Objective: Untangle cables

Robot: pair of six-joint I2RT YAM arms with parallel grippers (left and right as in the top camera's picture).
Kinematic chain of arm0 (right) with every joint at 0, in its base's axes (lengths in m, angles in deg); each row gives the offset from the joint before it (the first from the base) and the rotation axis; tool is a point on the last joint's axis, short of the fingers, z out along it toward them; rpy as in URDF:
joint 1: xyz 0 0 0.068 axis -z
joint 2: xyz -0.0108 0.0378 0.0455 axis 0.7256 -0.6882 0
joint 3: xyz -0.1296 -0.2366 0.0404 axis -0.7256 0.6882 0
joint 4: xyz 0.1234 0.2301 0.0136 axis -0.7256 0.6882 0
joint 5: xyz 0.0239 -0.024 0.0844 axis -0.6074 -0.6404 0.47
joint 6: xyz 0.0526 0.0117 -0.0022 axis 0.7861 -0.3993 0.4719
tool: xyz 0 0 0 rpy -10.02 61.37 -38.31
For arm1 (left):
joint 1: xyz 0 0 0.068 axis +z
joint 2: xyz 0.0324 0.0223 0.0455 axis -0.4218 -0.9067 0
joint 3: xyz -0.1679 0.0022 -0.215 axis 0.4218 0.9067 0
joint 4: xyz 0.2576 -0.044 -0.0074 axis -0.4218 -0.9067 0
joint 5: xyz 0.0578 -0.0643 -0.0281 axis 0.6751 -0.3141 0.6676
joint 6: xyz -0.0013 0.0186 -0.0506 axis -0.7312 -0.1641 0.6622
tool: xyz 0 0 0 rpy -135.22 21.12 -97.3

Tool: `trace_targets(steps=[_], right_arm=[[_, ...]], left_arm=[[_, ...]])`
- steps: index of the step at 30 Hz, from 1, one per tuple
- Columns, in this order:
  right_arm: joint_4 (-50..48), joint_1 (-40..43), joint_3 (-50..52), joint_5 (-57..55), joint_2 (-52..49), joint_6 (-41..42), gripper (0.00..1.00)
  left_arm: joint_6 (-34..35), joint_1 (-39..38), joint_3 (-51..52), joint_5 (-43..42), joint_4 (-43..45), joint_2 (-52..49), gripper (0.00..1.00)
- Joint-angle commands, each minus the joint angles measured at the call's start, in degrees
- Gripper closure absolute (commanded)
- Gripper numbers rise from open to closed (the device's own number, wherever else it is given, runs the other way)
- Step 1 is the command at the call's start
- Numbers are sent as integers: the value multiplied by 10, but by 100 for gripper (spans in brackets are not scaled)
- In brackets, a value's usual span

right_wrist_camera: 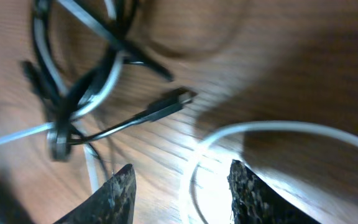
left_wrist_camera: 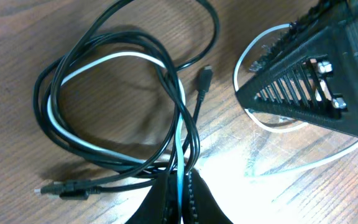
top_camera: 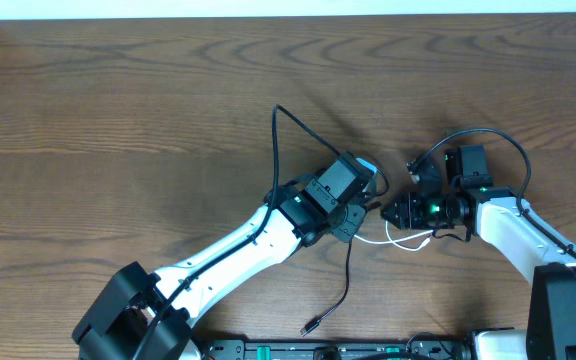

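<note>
The black cable [left_wrist_camera: 104, 37] and the white cable [left_wrist_camera: 79, 140] lie looped together on the table. My left gripper [left_wrist_camera: 182, 186] is shut on the white cable, and black strands cross at its fingertips. Overhead, the left gripper [top_camera: 366, 207] and the right gripper [top_camera: 389, 212] meet at the table's middle. My right gripper [right_wrist_camera: 185, 186] is open just above the wood, and a loop of the white cable [right_wrist_camera: 278, 127] runs between its fingers without touching them. A black plug [right_wrist_camera: 173, 102] lies just beyond it.
A black cable loop [top_camera: 288, 130] stands out behind the left wrist. One black end trails to a plug [top_camera: 310, 325] near the front edge. The right arm's own thick wire [top_camera: 498, 140] arcs above its wrist. The wooden table [top_camera: 118, 120] stretches left.
</note>
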Motion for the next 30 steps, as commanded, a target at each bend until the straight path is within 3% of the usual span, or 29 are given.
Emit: trace_targets(steps=[1,6,14,17,23,27,30], right_arm=[[-17,-2,-6,98,8,12,54],[-15,-2,-5,126,8,104,64],[-9,-4,-4,126,8,118,70],[-3,-4,-3,105,8,127,73],[-2,-4,-3,66,8,144,73],[-2,-4,-3,64,8,143,73],[-5,-4,-3,49,8,143,73]], left_arm=[[5,-1,-8,5,7,-1,93],[2,0,-7,25,35,-2,93],[-40,0,-2,68,129,-72,92],[-86,0,-2,77,187,-103,92],[-90,0,-2,141,270,-132,92],[-90,2,-2,149,274,-146,83],[-90,7,-8,147,271,-120,53]])
